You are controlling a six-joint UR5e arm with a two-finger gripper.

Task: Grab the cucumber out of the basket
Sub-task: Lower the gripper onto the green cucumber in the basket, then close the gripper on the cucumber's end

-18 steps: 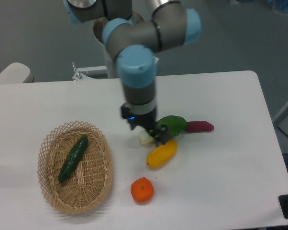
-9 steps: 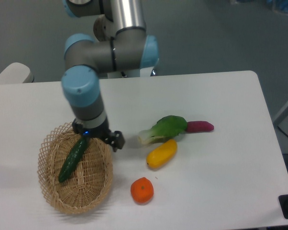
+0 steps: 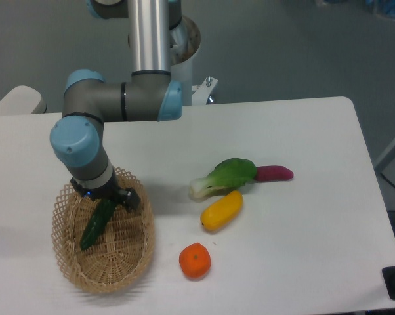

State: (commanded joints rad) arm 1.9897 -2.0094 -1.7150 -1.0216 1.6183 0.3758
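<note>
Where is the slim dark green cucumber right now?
The slim dark green cucumber lies inside the oval woven wicker basket at the table's front left, its upper end under the gripper.

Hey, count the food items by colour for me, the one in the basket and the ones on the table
Green: 2, cucumber in the basket, bok choy
Yellow: 1, yellow vegetable
Orange: 1, orange
Purple-red: 1, purple-red vegetable
Total: 5

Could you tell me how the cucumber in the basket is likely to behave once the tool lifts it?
The cucumber looks smooth and glossy, so it may slip between the fingers. It seems rigid and keeps its slight curve, so it should not droop. The tool sits over its upper end, so a grasp there could let the long lower part swing down toward the basket.
</note>
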